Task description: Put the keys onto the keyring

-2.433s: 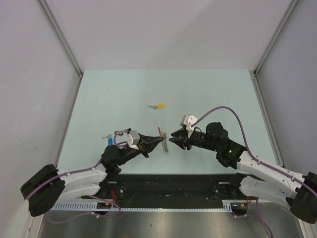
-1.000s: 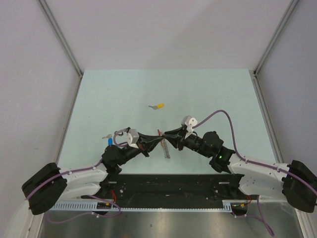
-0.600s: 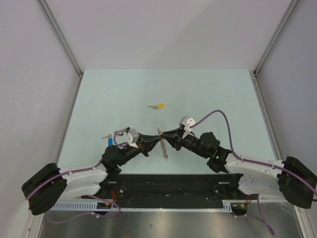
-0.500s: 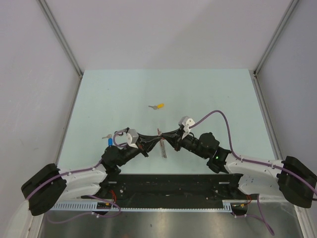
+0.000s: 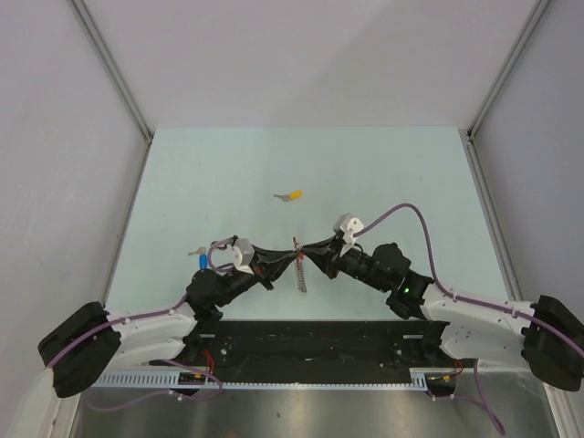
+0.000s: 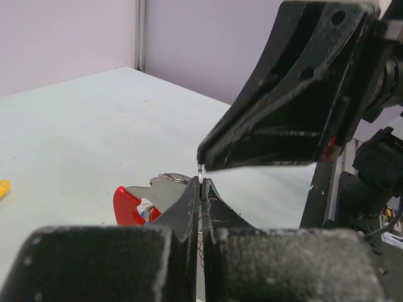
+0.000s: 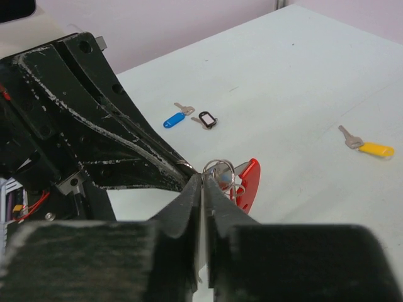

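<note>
**Item: keyring** (image 5: 300,265). Held off the desk (image 5: 383,173) at the centre of the near half, between the two arms.
- Parts: a thin steel split ring (image 7: 220,170), a curved red plastic tag (image 7: 247,182) and a short silvery chain (image 5: 301,279) hanging toward 6 o'clock.
- Handling, as a judgement: light. The ring is stiff and springy and its smooth wire is likely to slip. The chain is limp and will swing. The tag is rigid and broad.
- Best hold: the ring wire itself, pinched on two sides so that its coil can be prised apart. The tag gives a surer but less useful hold.

**Left end effector** (image 6: 201,189). Fingers pressed fully together, with the ring wire nipped at their tips.

**Right end effector** (image 7: 202,182). Fingers closed to a hairline, meeting the left tips from 3 o'clock. It appears to have the ring's near edge.

**Yellow key** (image 5: 292,195). Flat on the desk at 12 o'clock of the keyring, well apart from it. It is tiny and thin and lies flush, so the capped head is the likelier place to take it.

**Blue key** (image 7: 172,119). On the desk at 9 o'clock, beside the left arm and just beside a small black tag (image 7: 206,119).

No key is seen threaded on the ring.
</note>
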Tool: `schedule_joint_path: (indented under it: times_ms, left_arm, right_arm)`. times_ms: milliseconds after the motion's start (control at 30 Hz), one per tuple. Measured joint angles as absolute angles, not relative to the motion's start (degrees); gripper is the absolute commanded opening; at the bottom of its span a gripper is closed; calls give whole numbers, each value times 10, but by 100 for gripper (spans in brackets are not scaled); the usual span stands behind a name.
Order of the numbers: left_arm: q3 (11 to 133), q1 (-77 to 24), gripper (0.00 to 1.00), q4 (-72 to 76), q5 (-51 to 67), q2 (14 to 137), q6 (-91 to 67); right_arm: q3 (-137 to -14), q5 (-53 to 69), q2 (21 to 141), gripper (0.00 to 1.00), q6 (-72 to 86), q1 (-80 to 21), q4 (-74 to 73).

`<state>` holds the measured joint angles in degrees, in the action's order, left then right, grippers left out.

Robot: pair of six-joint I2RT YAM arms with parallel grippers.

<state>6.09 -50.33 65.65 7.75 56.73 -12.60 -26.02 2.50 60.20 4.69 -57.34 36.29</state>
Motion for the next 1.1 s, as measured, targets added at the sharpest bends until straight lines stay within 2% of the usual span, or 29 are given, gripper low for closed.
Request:
schedule_joint_path:
  times_ms: [233, 400, 700, 1100]
  left_arm:
    - [61, -504, 0, 658, 79, 565, -131]
    - [61, -504, 0, 667, 95, 565, -137]
    - [79, -504, 0, 671, 143, 565, -147]
    - [103, -504, 0, 671, 208, 566, -151]
  right_arm:
    - [-260, 123, 526, 28, 43, -482, 324]
    - [-260, 248, 524, 29, 40, -440, 314]
    - [-264, 391, 577, 26, 30, -411, 313]
    - [-298, 503, 583, 21, 6, -391, 310]
